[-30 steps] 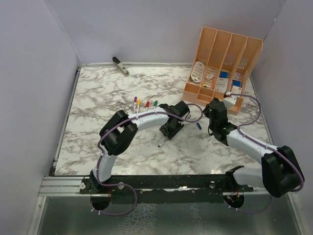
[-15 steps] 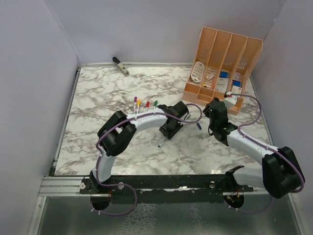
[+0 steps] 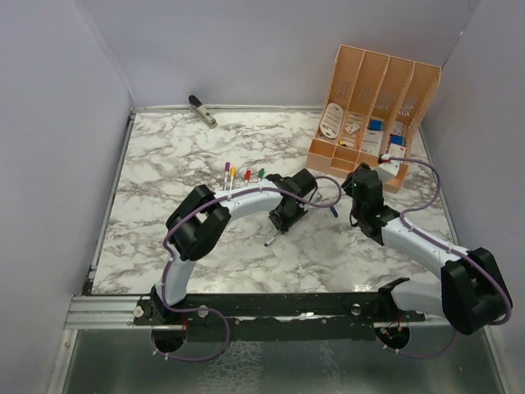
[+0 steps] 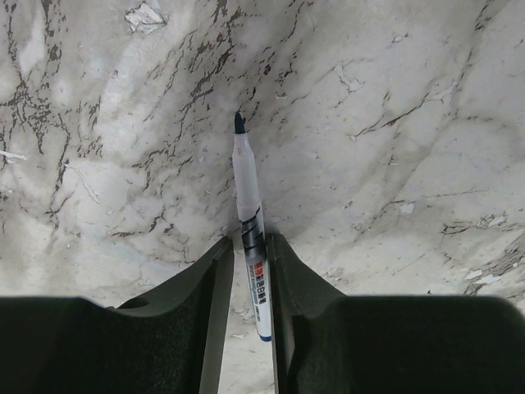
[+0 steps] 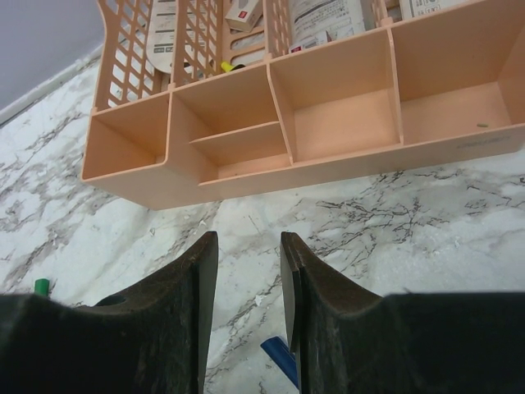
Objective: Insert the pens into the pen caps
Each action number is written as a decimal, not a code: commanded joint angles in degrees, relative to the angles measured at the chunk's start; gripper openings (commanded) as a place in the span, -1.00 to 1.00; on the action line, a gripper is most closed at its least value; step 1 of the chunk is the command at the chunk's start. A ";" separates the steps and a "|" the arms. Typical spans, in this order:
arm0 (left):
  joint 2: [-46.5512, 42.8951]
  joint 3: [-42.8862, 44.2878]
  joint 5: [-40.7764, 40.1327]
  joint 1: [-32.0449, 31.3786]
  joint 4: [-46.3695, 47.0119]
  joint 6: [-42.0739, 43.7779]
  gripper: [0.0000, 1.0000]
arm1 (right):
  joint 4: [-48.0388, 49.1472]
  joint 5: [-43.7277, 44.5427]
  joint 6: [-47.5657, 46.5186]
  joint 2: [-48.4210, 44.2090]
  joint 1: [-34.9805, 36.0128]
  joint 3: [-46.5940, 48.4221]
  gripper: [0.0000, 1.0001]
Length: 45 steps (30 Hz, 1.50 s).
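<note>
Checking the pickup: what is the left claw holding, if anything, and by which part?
The left claw brackets the pen at its rear half, tip pointing away; whether it actually grips yet cannot be told.

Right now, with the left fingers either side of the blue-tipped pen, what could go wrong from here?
1. The left gripper straddles the pen on its rear half, and the pen lies slightly skewed in the gap. A squeeze may twist it or let the long front end droop.
2. The blue cap lies on the table beside the open right gripper, partly hidden in the right wrist view. A careless descent may knock it away.
</note>
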 commanded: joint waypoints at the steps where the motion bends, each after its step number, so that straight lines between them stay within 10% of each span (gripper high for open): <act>1: 9.98 -7.18 4.06 -0.97 -6.70 1.32 -0.49 | -0.05 2.65 0.95 -1.06 -0.24 -0.31 -0.28; 12: 10.48 -10.61 5.58 -1.25 -9.20 2.55 -1.00 | -0.19 3.62 1.70 -0.99 -0.26 -0.33 -0.28; 45: -17.90 -4.47 -9.01 3.46 1.78 0.53 -1.00 | -7.01 -0.31 -0.64 6.83 -0.24 1.99 -0.33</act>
